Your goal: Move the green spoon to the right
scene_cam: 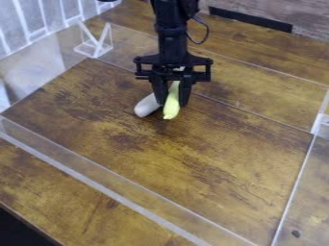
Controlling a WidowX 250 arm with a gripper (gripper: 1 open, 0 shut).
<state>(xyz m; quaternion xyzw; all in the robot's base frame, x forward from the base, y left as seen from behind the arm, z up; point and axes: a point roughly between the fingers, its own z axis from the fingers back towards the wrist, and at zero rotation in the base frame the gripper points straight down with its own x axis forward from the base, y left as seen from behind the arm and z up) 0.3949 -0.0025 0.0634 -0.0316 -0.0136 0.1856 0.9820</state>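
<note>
Wooden table [193, 163], jaws clamped on green spoon [171, 100], white mushroom toy [146, 106] touching beside

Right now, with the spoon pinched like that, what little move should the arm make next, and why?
Probably lift slightly, then carry it toward the left of the picture. The fingers are shut on the green spoon, which hangs low over the wooden table, right beside the white mushroom toy. Rising first should keep the spoon from dragging or nudging the toy.
</note>
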